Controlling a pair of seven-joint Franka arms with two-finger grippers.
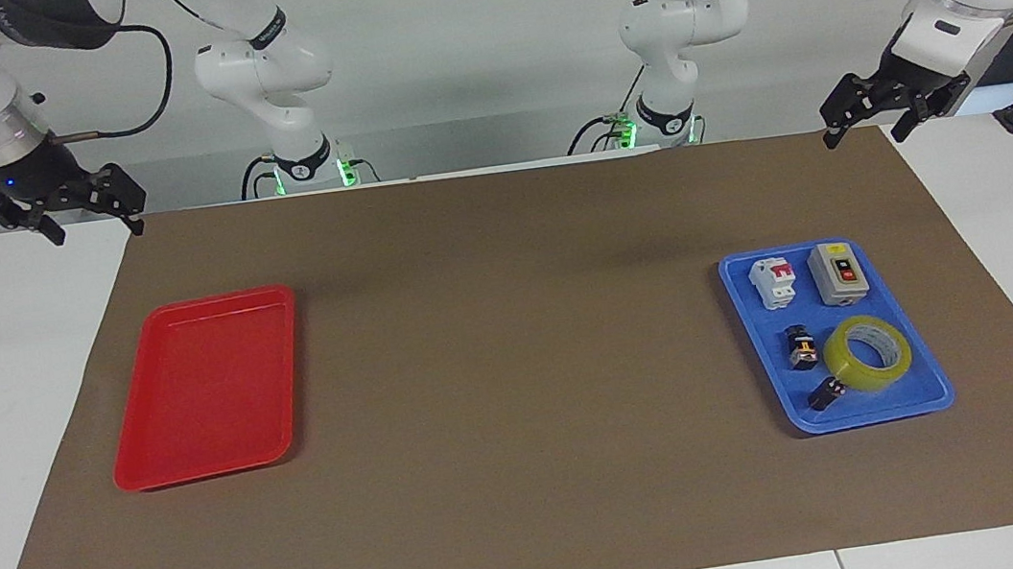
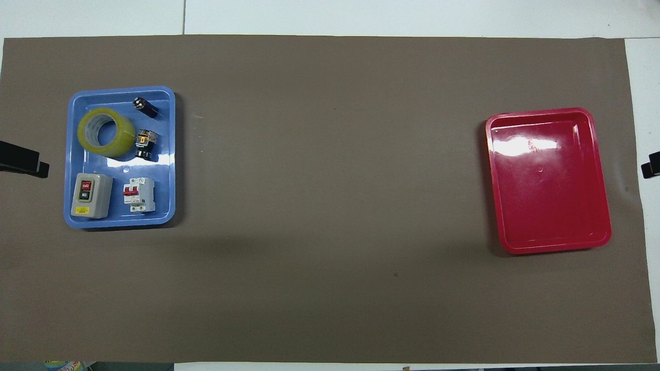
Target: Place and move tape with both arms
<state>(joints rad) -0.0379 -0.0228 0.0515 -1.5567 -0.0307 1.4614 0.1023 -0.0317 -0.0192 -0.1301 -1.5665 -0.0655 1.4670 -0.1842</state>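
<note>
The tape (image 1: 868, 353), a translucent yellow roll with a whitish core, lies flat in the blue tray (image 1: 907, 401) at the left arm's end of the table, in the part of the tray farther from the robots. It also shows in the overhead view (image 2: 105, 133), in the same tray (image 2: 166, 159). My left gripper (image 1: 865, 134) hangs open and empty high over the mat's end on the left arm's side, about midway between front and back; only its tip shows in the overhead view (image 2: 23, 162). My right gripper (image 1: 99, 230) is open and empty by the middle of the mat's edge at the right arm's end (image 2: 650, 169). Both arms wait.
The blue tray also holds a grey switch box (image 1: 839, 273), a white circuit breaker (image 1: 777, 280) and two small black cylindrical parts (image 1: 801, 348) (image 1: 826, 394) beside the tape. An empty red tray (image 1: 205, 389) lies at the right arm's end. Two smaller white arms (image 1: 292, 108) stand at the robots' edge of the table.
</note>
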